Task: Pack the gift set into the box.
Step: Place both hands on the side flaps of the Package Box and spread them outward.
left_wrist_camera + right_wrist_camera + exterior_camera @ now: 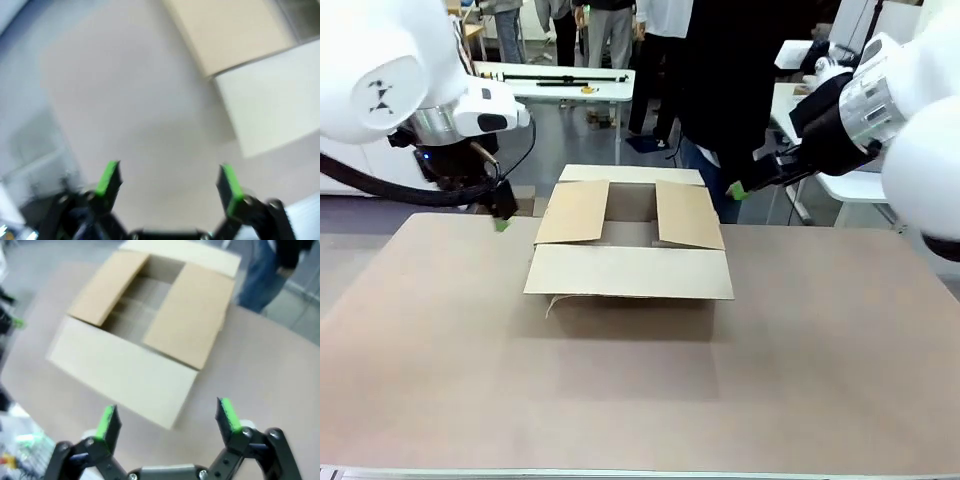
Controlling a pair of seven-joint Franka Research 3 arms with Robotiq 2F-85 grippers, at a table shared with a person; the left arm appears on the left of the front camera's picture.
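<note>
The box (630,270) is a brown cardboard carton at the middle of the table, its two side flaps folded partly inward and its front and back flaps lying outward. The gift set is out of view. My left gripper (501,218) hangs just left of the box's far left corner. In the left wrist view it (167,182) is open over bare table, with the box (265,110) to the upper right. My right gripper (738,189) is raised off the box's far right corner. The right wrist view shows it (167,422) open beside the box (125,370), holding nothing.
A person in dark clothes (715,80) stands at the far side behind the box, with blue trouser legs (262,275) in the right wrist view. The brown table top (640,400) spreads wide in front of the box. A white table (555,78) stands farther back.
</note>
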